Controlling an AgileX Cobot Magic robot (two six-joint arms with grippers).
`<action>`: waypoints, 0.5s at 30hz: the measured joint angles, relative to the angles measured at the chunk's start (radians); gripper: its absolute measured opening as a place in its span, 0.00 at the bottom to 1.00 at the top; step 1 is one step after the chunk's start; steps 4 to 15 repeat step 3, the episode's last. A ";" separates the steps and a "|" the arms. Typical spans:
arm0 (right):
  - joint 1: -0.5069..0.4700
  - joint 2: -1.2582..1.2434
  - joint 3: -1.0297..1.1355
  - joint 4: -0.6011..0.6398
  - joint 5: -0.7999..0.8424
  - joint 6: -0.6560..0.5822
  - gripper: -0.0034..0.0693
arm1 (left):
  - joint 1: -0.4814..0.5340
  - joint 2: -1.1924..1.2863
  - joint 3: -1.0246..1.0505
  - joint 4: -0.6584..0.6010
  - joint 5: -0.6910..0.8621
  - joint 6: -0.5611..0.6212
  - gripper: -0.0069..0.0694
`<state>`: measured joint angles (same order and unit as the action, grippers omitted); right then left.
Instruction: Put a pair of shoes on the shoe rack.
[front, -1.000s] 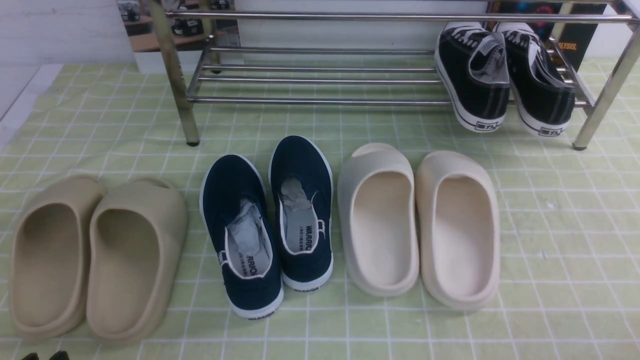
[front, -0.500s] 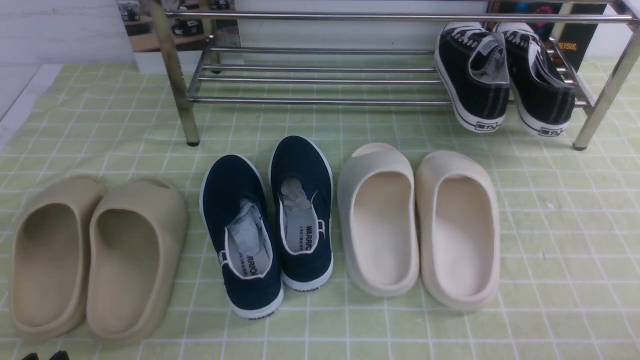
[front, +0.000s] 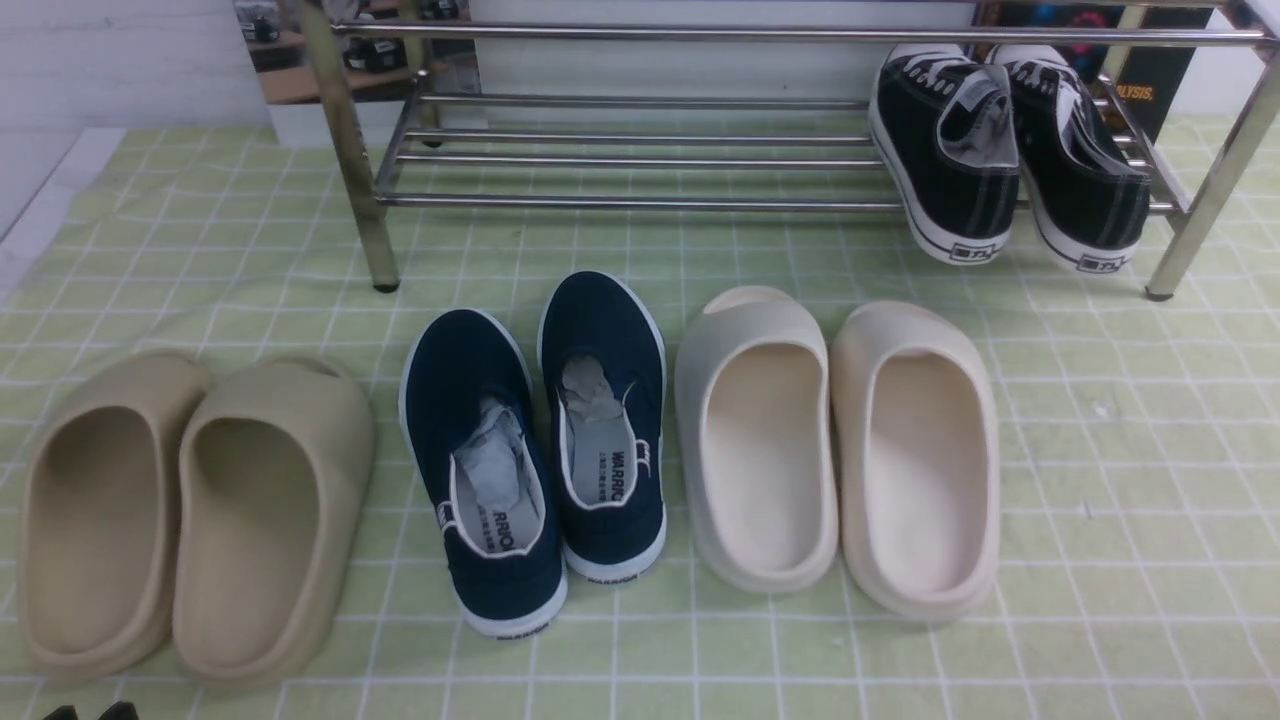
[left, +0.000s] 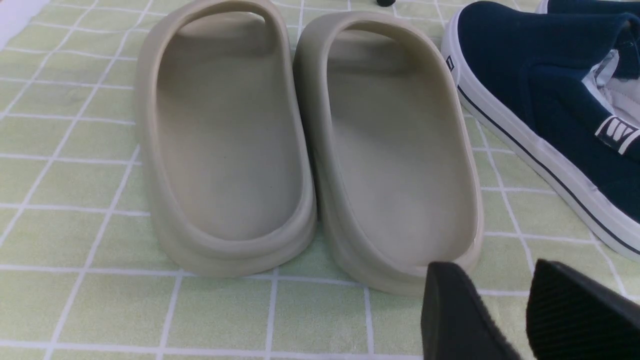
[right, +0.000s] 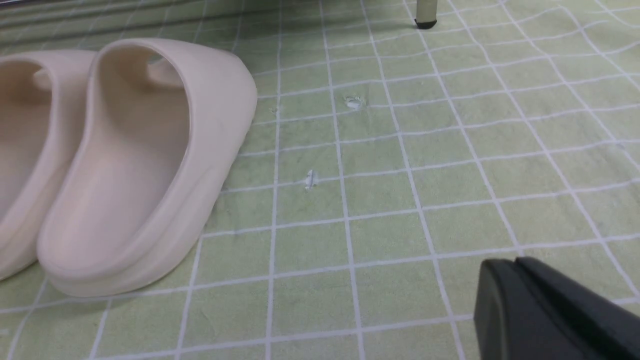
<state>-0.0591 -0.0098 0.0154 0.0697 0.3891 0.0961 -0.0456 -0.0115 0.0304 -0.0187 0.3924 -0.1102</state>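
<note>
The pair of shoes sits on the right end of the shoe rack, on its lower rails. The left black sneaker and the right one both have their heels toward me, hanging over the front rail. Only the two black tips of my left gripper show in the front view, at the bottom left corner. In the left wrist view the left gripper is open and empty, just in front of a tan slide. My right gripper is shut and empty, low over the cloth.
On the green checked cloth stand three other pairs in a row: tan slides, navy slip-ons and cream slides. A rack leg stands behind the navy pair, and another leg at the right.
</note>
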 joint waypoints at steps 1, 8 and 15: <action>0.000 0.000 0.000 0.000 0.000 0.000 0.10 | 0.000 0.000 0.000 0.000 0.000 0.000 0.40; 0.000 0.000 0.000 0.000 0.000 0.000 0.11 | 0.000 0.000 0.000 0.000 0.000 0.000 0.40; 0.000 0.000 0.000 0.000 0.000 0.000 0.11 | 0.000 0.000 0.000 0.000 0.000 0.000 0.40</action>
